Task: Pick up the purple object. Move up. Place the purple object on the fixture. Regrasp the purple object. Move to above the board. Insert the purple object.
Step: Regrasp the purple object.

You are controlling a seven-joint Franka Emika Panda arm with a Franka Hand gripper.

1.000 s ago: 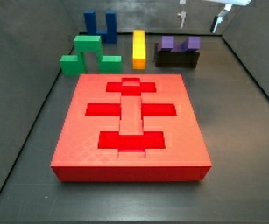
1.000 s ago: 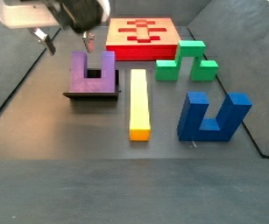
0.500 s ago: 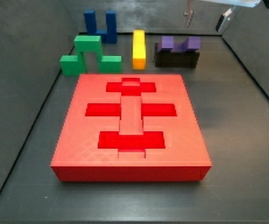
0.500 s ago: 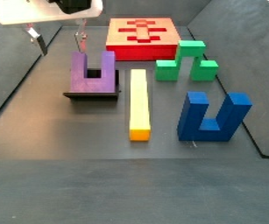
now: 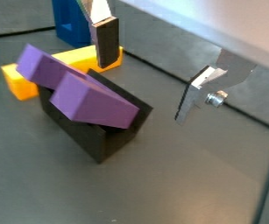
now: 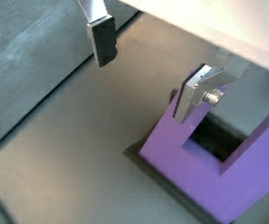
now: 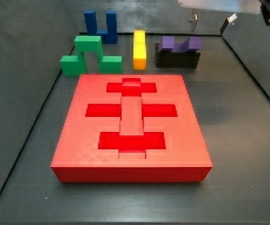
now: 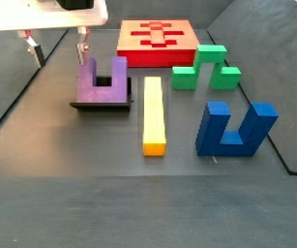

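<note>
Purple object (image 8: 102, 77) seated on fixture (image 8: 102, 104), prongs clear of fingers (image 6: 102, 41). Gripper (image 8: 54, 46) held above and just beside it, jaws spread wide, nothing gripped. Board (image 7: 131, 125) seen well apart from fixture.

Even, soft light; slightly blurry

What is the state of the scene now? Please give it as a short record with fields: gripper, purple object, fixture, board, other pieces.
gripper: open, empty, above the floor beside the purple object
purple object: resting on the fixture, not held
fixture: black, on the floor, under the purple object
board: red, recesses empty
other pieces: yellow bar, green block, blue U-shaped block, all on the floor
</note>
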